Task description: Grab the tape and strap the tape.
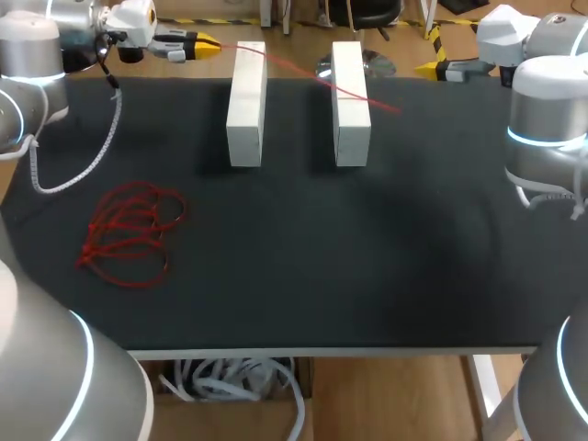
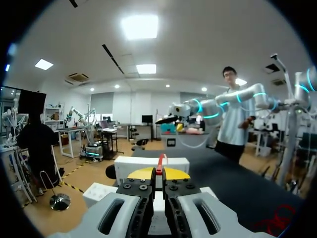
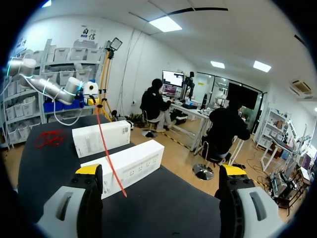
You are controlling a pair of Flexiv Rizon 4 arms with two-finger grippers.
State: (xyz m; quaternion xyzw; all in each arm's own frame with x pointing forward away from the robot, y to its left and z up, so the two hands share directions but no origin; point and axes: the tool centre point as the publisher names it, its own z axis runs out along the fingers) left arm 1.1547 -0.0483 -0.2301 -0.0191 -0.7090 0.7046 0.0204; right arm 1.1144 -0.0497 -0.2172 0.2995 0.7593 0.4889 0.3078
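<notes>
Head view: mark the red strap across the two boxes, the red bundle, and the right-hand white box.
red strap (image 1: 299,72), head view, middle of its length.
red bundle (image 1: 133,234), head view, middle of the tangle.
right-hand white box (image 1: 352,124), head view, its top face.

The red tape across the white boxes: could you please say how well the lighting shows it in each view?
Head view: the tape is vivid on the white boxes, duller over the dark table. Left wrist view: bright ceiling lights glare; only a short red end shows at the left end effector. Right wrist view: tape plain against a box.
</notes>
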